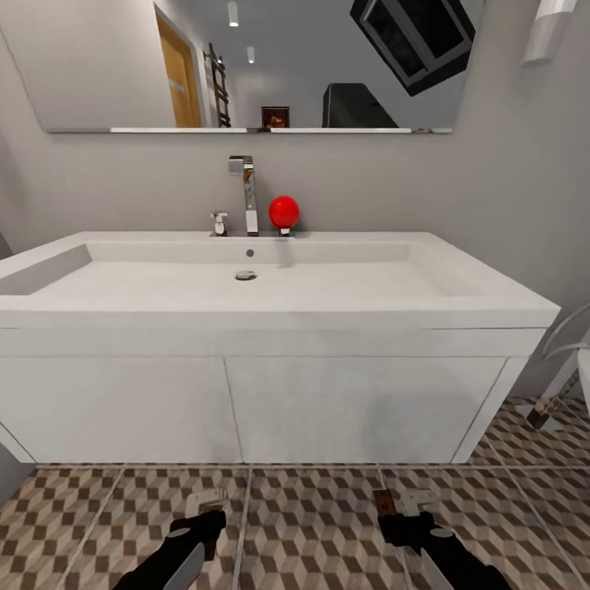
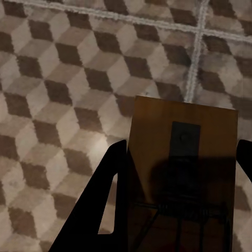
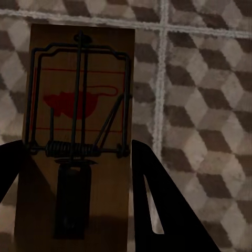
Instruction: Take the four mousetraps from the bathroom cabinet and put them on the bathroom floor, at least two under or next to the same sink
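The white bathroom sink [image 1: 270, 328] hangs on the wall straight ahead, above the cube-patterned bathroom floor [image 1: 319, 524]. Both grippers sit low over the tiles just in front of it. My left gripper [image 1: 203, 518] [image 2: 184, 147] is shut on a brown mousetrap [image 2: 181, 173], whose board is gripped between the black fingers [image 2: 110, 199]. My right gripper [image 1: 403, 518] [image 3: 77, 144] is shut on a second mousetrap [image 3: 79, 105] [image 1: 383, 501] that shows a wire spring and a red print. The cabinet is in view under the sink.
A chrome faucet [image 1: 244, 192] and a red ball-shaped object [image 1: 283, 211] stand at the back of the basin, under a wide mirror [image 1: 246, 65]. A white fixture [image 1: 574, 360] stands at the right edge. Open floor runs under and in front of the vanity.
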